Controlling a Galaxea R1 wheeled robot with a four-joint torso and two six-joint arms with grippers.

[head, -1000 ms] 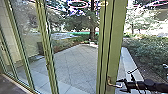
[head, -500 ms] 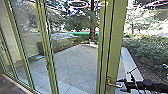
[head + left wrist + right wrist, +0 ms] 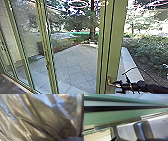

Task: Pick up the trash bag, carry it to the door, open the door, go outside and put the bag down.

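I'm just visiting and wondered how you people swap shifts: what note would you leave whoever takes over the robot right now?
Left claw: grip can't be judged. The shiny, crinkled trash bag is right up close at that wrist, so it is probably being carried there.
Right claw: at the door handle, on the wide green frame. Can't tell how firmly it holds, if at all.
Done: robot at the door; bag apparently picked up.
Left: get the door open (can't tell if it is unlatched), go out onto the paved yard, put the bag down.
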